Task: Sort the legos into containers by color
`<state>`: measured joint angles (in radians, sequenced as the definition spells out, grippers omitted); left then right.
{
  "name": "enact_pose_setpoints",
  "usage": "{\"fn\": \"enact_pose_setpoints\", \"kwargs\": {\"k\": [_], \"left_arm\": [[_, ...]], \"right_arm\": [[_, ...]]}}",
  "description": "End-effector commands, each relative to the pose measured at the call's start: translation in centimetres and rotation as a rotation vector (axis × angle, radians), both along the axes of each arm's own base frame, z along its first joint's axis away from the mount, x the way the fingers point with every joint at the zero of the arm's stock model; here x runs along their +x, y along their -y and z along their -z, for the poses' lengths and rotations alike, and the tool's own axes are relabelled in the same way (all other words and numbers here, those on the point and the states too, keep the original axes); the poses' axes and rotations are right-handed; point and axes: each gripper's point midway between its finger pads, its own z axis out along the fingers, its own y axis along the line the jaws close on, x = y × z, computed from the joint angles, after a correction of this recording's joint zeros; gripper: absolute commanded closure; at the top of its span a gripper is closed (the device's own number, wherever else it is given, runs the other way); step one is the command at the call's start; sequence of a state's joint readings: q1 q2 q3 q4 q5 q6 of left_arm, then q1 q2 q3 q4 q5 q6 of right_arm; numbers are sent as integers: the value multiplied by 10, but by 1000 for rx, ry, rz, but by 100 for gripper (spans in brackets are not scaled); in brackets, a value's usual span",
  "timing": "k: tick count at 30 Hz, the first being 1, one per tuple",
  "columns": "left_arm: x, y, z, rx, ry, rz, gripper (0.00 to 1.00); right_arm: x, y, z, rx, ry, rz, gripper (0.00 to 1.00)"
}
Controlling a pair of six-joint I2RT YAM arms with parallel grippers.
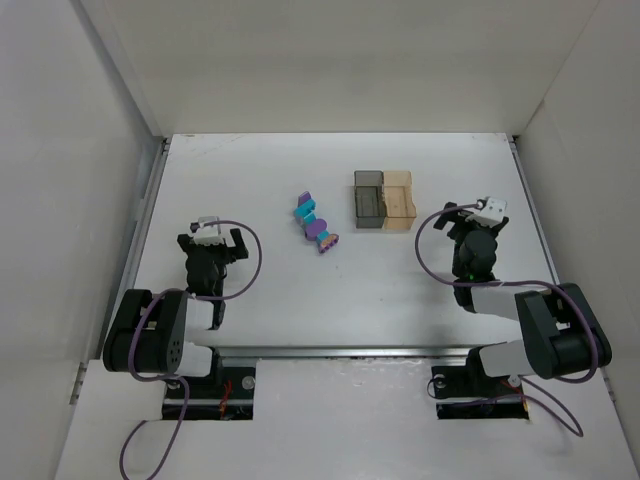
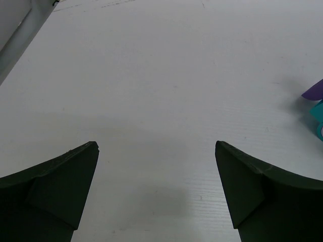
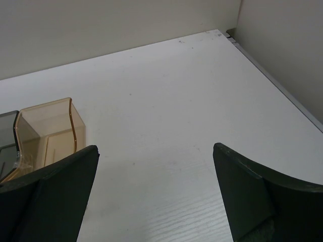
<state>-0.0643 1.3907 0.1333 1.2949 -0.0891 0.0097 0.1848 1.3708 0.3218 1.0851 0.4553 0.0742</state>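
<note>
Here | your left gripper (image 2: pixel 156 147) and right gripper (image 3: pixel 155 148) both stood empty, jaws wide apart | the legos (image 1: pixel 316 224), purple and teal, lay clustered mid-way across the table (image 1: pixel 240 170), left of the grey bin (image 1: pixel 368 199) touching the amber bin (image 1: pixel 399 200) | you would have done best to take one outer brick, jaws square across it.

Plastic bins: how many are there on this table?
2. The smoky grey bin and the amber bin stand side by side, seemingly touching, with grey on the left. Both are to the right of the lego pile. Nothing in view looks able to hide another.
</note>
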Motion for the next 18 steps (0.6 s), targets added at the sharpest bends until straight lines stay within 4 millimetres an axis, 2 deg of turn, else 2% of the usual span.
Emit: {"fn": "enact_pose_setpoints", "kwargs": {"k": [1, 5, 6, 9, 11, 12, 13, 14, 15, 16, 17, 18], "left_arm": [[13, 1, -68, -20, 252, -6, 0], [14, 2, -67, -8, 251, 3, 0], [11, 9, -66, 2, 254, 45, 0], [4, 19, -81, 46, 318, 116, 0], [9, 23, -93, 47, 327, 136, 0], [15, 31, -58, 112, 134, 200, 0], [31, 80, -123, 259, 226, 512, 0], [29, 108, -132, 416, 219, 713, 0], [18, 122, -105, 445, 56, 872, 0], [19, 129, -117, 498, 60, 950, 0], [33, 144, -156, 648, 168, 1035, 0], [37, 148, -159, 680, 151, 1065, 0]], "right_arm": [[7, -4, -29, 10, 97, -12, 0], [7, -4, -29, 10, 97, -12, 0], [7, -4, -29, 10, 97, -12, 0], [7, -7, -31, 2, 103, -20, 0], [2, -8, -34, -11, 110, -13, 0], [12, -10, -56, -8, 123, -12, 0], [11, -12, -49, -45, 9, -30, 0], [16, -15, -61, -49, -7, -40, 0], [25, -18, -91, -55, 23, -51, 0], [26, -20, -91, -86, -23, -68, 0], [27, -25, -102, -104, -18, -101, 0], [31, -38, -109, -120, -16, -172, 0]]}}
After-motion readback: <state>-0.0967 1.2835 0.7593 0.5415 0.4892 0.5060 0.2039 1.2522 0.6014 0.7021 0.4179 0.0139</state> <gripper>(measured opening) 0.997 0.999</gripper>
